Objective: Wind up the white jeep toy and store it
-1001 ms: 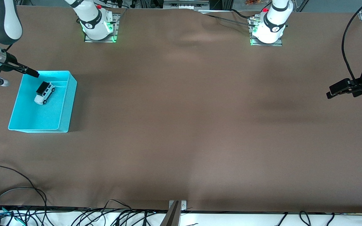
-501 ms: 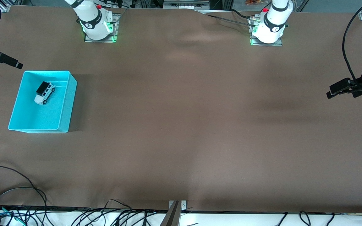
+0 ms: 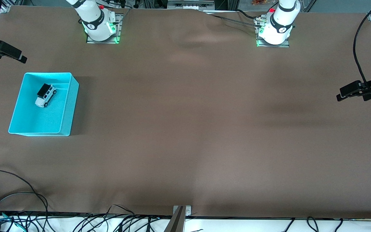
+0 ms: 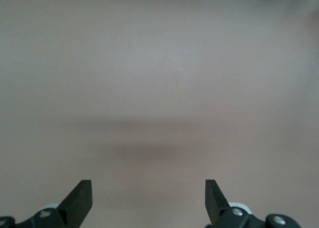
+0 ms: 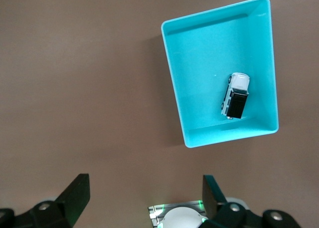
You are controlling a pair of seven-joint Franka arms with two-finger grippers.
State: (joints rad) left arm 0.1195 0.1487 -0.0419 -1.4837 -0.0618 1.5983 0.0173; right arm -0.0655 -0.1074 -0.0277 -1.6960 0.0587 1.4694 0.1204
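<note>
Small boxy white jeep toy with black roof [image 3: 45,95] sits on its wheels inside the open rectangular turquoise plastic bin [image 3: 65,119], toward the bin's end farther from the front camera, at the right arm's end of the brown table [image 3: 185,129]. Right gripper [image 5: 142,193] is up over the table's edge near the bin, fingers spread wide, empty. Left gripper [image 4: 148,198] waits over bare table at its own end, fingers wide, empty.

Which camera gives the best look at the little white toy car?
The right wrist view: it looks straight down on the white jeep toy inside the turquoise bin, showing its black roof clearly. The front view shows the jeep smaller, in the same bin. The left wrist view shows only bare table.
</note>
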